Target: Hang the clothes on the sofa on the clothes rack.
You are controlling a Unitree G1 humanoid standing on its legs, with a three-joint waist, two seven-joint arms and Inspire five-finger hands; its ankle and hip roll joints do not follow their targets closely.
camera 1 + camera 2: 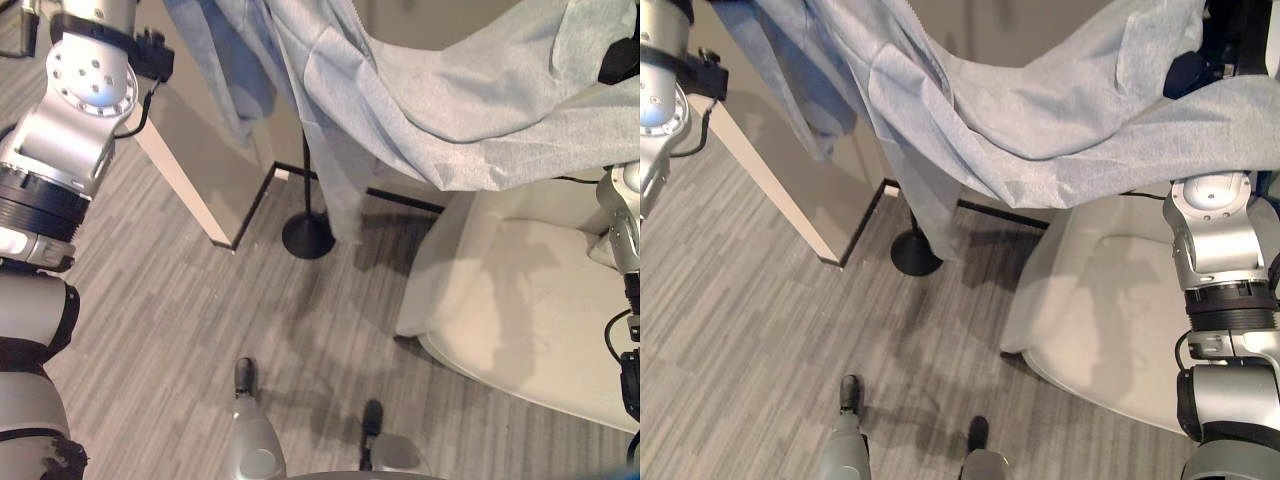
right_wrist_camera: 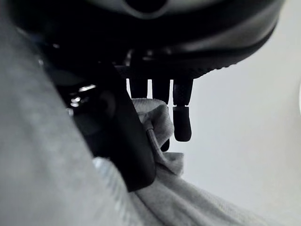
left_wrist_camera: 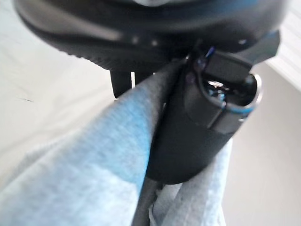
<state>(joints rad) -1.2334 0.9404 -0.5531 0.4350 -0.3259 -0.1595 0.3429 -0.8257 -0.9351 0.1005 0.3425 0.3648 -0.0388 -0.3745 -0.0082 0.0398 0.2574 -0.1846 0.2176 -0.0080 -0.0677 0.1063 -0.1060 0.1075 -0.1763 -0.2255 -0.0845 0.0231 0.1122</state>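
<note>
- Up high, the left robot hand (image 3: 188, 132) pinches the pale blue garment (image 1: 450, 110) with its thumb.
- Likewise the right robot hand (image 2: 122, 141) clamps it.
- Cloth sags between them, above the sofa (image 1: 520, 300) and the rack's round base (image 1: 307, 236).

Legible text, labels, numbers, signs: none. The pale grey garment (image 1: 450, 110), cream sofa (image 1: 520, 300), grey plank floor (image 1: 180, 330) and round black rack base (image 1: 307, 236) carry no readable marking in any view.
</note>
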